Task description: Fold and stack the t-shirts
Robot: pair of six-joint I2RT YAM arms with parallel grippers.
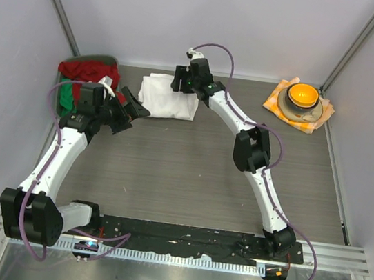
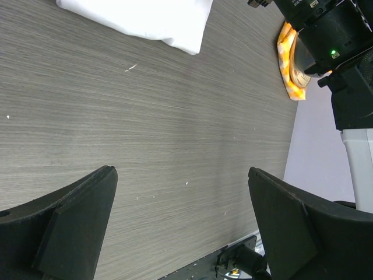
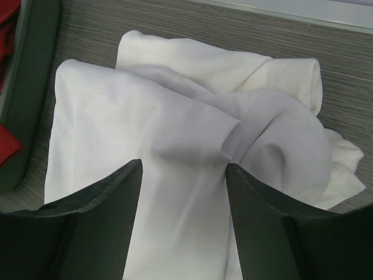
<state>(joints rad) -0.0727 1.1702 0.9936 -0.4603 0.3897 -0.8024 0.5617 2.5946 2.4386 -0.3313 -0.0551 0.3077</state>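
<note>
Right gripper (image 3: 183, 166) sits on the crumpled white t-shirt (image 3: 145, 111), far left, jaws parted astride a fold; left gripper (image 2: 182, 175) hangs released above the table (image 2: 175, 116)

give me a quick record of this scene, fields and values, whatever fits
t-shirt: white, rumpled, far left-centre of table
right claw: over the t-shirt, jaws apart astride a raised fold
left claw: open, above bare table, holding nothing
far left: red and green clothes
far right: orange bowl on checked cloth
</note>
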